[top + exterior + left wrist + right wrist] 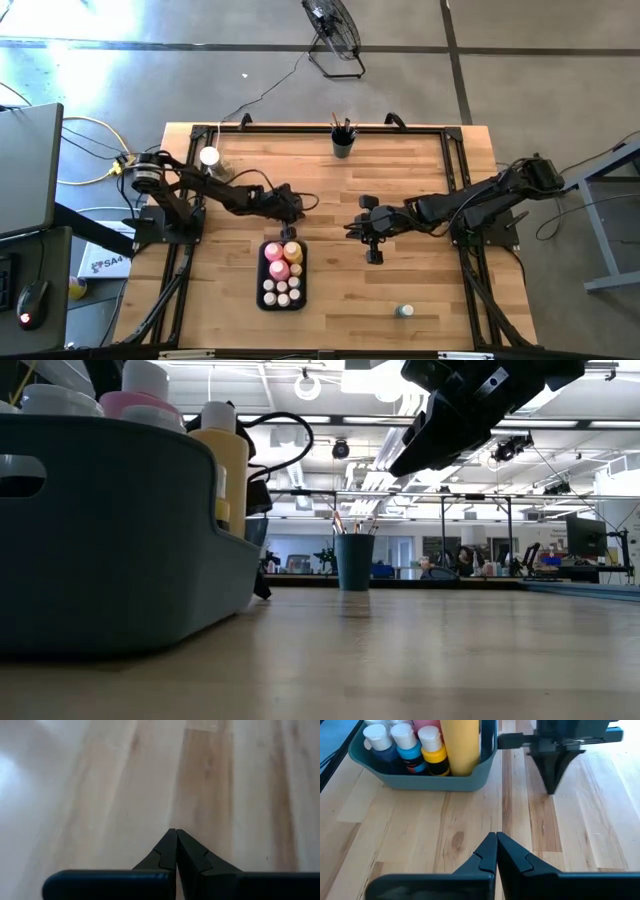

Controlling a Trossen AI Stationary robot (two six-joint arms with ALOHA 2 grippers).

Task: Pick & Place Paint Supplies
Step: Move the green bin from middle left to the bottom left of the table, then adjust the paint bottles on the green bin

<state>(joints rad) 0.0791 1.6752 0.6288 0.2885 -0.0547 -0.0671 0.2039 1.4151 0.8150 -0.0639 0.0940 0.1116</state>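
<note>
I have the left gripper (176,832) pinched fully together, holding nothing, tip aimed down at bare wooden table (125,785). The right gripper (496,836) is likewise pressed closed and empty. Ahead of its jaws sits the grey-blue bin (420,779), holding the yellow squeeze bottle (461,745), the pink squeeze bottle (426,724) and small white-capped paint bottles (410,747). From above, the bin lies just beside the left jaws. One small bottle (403,311) stands alone, well apart from the right jaws. Paintbrushes (342,127) stand in a dark cup (343,146) at the far edge.
</note>
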